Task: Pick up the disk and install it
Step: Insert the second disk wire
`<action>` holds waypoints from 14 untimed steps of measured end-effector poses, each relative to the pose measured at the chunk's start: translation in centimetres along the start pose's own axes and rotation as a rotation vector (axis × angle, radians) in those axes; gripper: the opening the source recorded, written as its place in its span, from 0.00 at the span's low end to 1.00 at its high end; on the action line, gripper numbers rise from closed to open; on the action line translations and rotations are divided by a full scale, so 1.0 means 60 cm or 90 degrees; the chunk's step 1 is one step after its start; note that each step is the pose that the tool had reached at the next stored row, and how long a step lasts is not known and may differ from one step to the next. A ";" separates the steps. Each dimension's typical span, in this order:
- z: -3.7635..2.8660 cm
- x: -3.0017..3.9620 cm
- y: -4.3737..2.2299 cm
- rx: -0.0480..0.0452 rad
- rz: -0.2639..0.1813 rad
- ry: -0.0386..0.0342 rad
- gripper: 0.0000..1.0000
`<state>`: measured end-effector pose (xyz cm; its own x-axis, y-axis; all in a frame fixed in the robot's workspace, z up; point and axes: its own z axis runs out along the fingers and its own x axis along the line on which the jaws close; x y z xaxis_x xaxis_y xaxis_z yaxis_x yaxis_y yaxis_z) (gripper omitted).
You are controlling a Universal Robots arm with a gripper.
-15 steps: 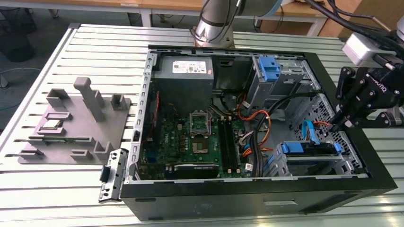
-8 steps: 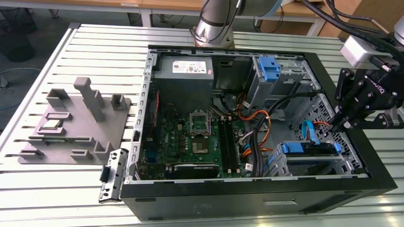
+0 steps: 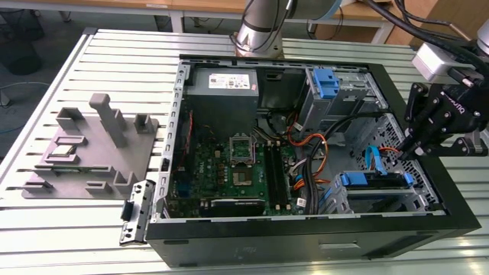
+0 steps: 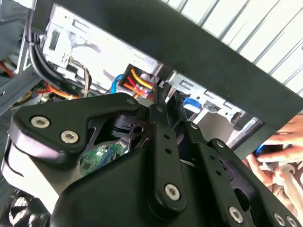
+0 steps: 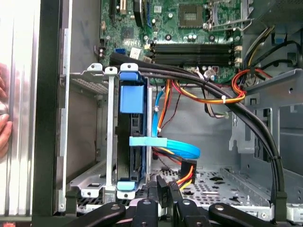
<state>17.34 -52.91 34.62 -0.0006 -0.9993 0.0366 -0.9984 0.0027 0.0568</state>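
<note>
Disk (image 5: 132,142): seated on edge in the drive cage (image 5: 110,142) of the open computer case (image 3: 306,240), blue rails showing.
I see my gripper (image 5: 163,189) beside it, fingers drawn together, empty; blue cable (image 5: 175,149) adjacent.

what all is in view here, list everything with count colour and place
computer case: 1, black, open on the slatted table
disk: 1, blue rails, seated edge-on in the drive bay at the exterior view's right
power supply: 1, grey, far case corner
motherboard: 1, green, case floor
blue latch: 1, far drive cage
grey fixture: 1, table at the exterior view's left
person's hand: 1, beside the case
gripper: 1, black, above the case's edge near the disk
</note>
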 end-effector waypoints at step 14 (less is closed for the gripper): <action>0.001 0.000 -0.023 -0.0415 -0.002 -0.0014 0.24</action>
<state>18.69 -52.91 34.45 0.0016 -0.9994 0.0342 -0.9926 0.0026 0.1217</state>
